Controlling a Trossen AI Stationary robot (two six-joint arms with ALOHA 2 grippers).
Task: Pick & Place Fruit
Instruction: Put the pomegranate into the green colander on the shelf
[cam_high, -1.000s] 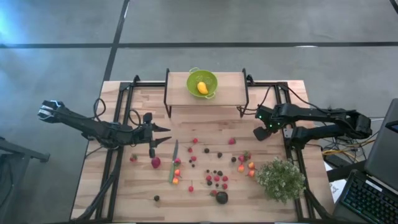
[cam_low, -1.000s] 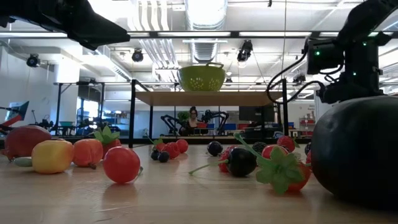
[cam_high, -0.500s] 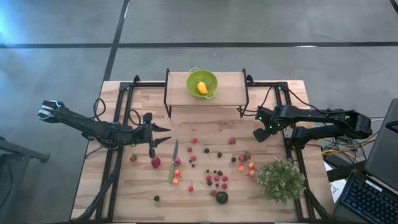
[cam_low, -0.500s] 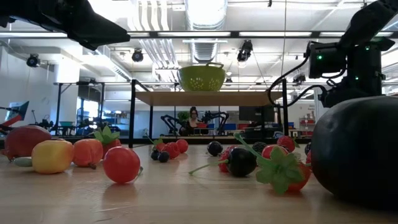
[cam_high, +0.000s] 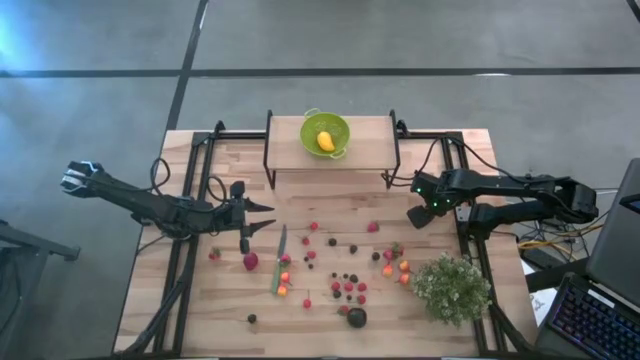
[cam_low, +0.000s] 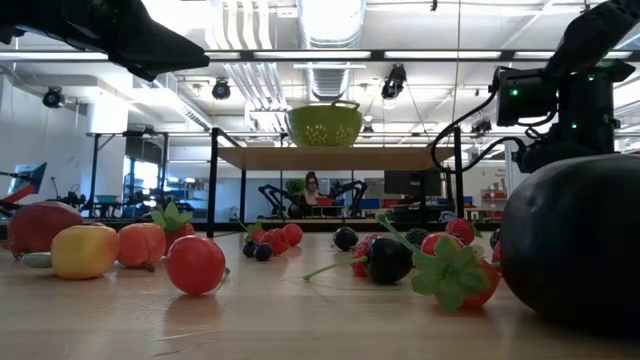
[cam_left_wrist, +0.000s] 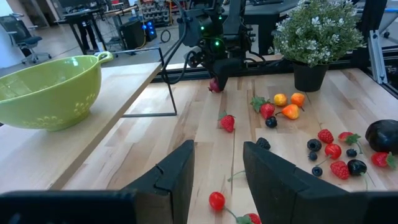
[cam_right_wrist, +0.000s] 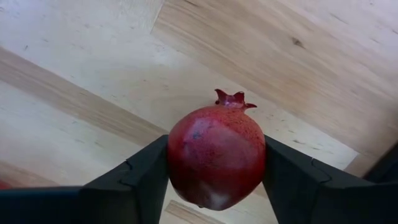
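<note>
Many small pieces of fruit (cam_high: 340, 270), red, dark and orange, lie scattered over the wooden table's middle. A bigger dark round one (cam_high: 356, 318) lies near the front edge. My right gripper (cam_high: 418, 215) stands at the right of the table, pointing down, shut on a red pomegranate (cam_right_wrist: 216, 155); the left wrist view shows that fruit (cam_left_wrist: 215, 86) low at the tabletop. My left gripper (cam_left_wrist: 217, 149) hangs open above the table's left part (cam_high: 268, 216) with nothing between its fingers. My right gripper pinches the pomegranate's two opposite sides (cam_right_wrist: 177, 155) between its two fingers (cam_right_wrist: 292, 174), coming from above and pointing down. The fruit's crown (cam_right_wrist: 230, 98) points sideways, clear of the fingers. Whether the fruit rests on the table or hangs just above it, I cannot tell.
A green colander (cam_high: 325, 134) with a yellow fruit in it stands on a raised shelf at the far middle. A green-handled knife (cam_high: 280, 262) lies left of the fruit. A bushy pale-green plant (cam_high: 452, 288) stands at the front right.
</note>
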